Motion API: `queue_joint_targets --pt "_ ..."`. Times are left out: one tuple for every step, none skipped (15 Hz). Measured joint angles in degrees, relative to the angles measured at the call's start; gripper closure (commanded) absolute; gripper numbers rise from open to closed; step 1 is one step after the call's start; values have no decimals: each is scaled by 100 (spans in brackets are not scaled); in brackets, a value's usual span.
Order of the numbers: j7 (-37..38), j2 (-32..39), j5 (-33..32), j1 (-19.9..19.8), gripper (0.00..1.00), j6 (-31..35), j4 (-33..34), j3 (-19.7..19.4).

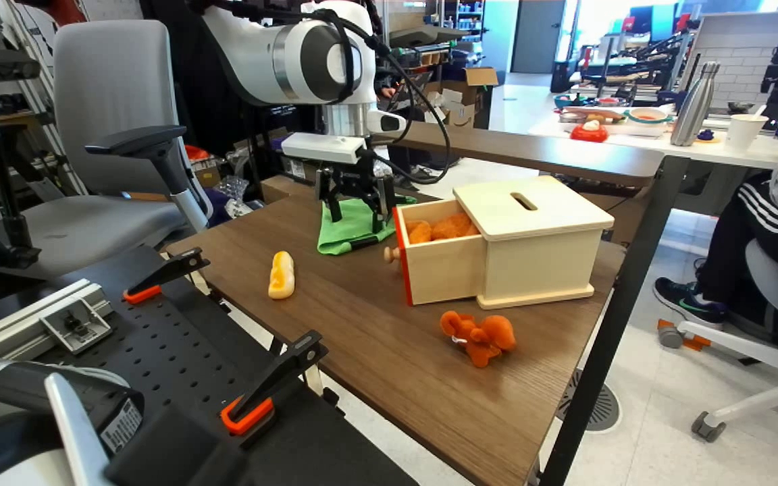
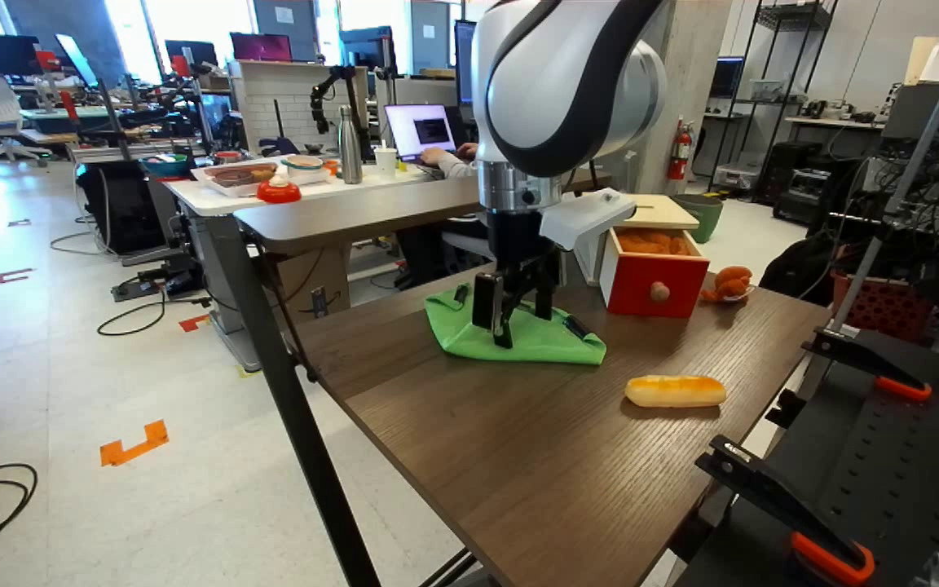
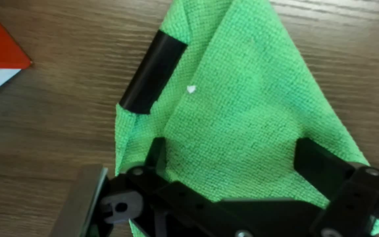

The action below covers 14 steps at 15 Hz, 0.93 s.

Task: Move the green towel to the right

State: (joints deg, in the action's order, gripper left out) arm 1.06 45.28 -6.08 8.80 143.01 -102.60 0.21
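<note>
The green towel (image 1: 336, 237) lies folded on the brown table, beside the red-fronted drawer. In an exterior view it shows two black strips on its edges (image 2: 535, 350). In the wrist view the towel (image 3: 235, 89) fills the middle, with one black strip at its upper left. My gripper (image 1: 356, 223) points down over the towel. Its fingers are spread wide in the wrist view (image 3: 230, 141), with only flat cloth between them. In an exterior view the fingertips (image 2: 524, 328) are at the towel's surface and seem to touch it. Nothing is pinched.
A pale wooden box (image 1: 537, 250) has its drawer (image 1: 439, 270) pulled out, with orange fuzzy things inside. An orange plush toy (image 1: 480, 335) lies near the box. A yellow bread-shaped toy (image 2: 676, 391) lies near the table side with black clamps (image 2: 787, 509). A raised shelf (image 2: 372, 212) borders another side.
</note>
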Motion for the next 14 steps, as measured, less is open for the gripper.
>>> queue_joint_targets --pt "26 46 4 -58 0 -10 81 -5" --pt "50 87 6 -107 0 -23 155 -7" --pt "76 126 9 -146 0 -43 224 -8" --pt "97 161 10 -173 0 -67 282 -9" --pt "117 185 11 -187 0 -108 330 -9" --pt "134 199 11 -191 0 -156 365 -9" --pt "146 203 11 -190 0 -193 385 -8" --pt "158 203 11 -189 0 -222 395 -7" --pt "162 201 11 -188 0 -235 396 -5" --pt "162 192 11 -186 0 -247 394 2" --pt "162 164 11 -184 0 -249 373 18" --pt "162 109 11 -178 0 -249 321 45" --pt "162 23 11 -164 0 -249 233 78" --pt "162 -105 4 -136 0 -247 93 111"
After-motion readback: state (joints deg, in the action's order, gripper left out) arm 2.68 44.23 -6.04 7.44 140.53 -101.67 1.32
